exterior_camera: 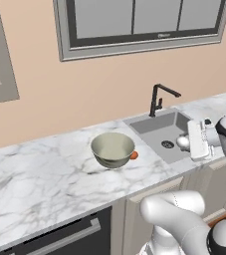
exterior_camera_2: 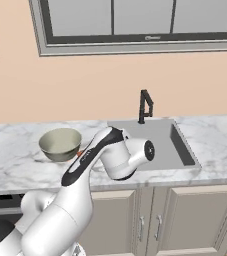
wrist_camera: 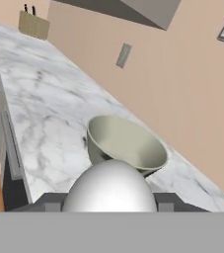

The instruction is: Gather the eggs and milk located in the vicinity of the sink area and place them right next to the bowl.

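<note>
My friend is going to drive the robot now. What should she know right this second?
End effector: shut on the white egg, held above the counter and facing the bowl.
Bowl: on the marble counter, left of the sink.
Orange-brown egg: already on the counter beside the bowl, on its sink side; touching or not, I cannot tell.
Milk: I cannot place it from these pictures.
Done: one egg sits by the bowl, the second is picked up.
Left: set the white egg down next to the bowl, then find the milk and bring it there too.
</note>
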Controlling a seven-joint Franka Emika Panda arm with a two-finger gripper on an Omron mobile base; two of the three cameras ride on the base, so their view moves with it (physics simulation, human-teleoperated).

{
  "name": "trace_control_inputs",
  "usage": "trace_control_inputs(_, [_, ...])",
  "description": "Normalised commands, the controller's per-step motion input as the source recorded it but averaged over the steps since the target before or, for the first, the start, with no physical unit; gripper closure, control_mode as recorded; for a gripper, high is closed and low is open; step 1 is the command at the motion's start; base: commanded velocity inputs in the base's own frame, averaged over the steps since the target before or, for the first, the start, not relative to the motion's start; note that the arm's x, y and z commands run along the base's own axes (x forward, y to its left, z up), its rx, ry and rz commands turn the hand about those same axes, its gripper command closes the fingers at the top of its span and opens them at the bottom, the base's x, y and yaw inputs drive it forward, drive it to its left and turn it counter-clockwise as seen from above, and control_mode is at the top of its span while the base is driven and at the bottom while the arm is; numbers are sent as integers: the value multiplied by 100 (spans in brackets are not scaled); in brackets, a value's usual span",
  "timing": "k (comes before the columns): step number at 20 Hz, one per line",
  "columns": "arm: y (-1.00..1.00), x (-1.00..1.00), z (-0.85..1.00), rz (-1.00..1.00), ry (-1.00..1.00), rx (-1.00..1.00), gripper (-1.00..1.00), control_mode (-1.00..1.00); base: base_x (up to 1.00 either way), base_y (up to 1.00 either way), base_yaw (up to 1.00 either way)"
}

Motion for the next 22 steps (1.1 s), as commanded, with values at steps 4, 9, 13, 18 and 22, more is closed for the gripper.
trace_control_inputs(4, [22, 0, -13, 0, 4, 0, 100, -100, 0, 0, 0])
trace_control_inputs(9, [40, 0, -30, 0, 7, 0, 100, -100, 0, 0, 0])
trace_control_inputs(13, [46, 6, -29, 0, 12, -2, 100, -100, 0, 0, 0])
trace_control_inputs(18, [50, 19, -31, 0, 17, -1, 100, -100, 0, 0, 0])
trace_control_inputs(22, [35, 15, -32, 0, 16, 0, 100, -100, 0, 0, 0])
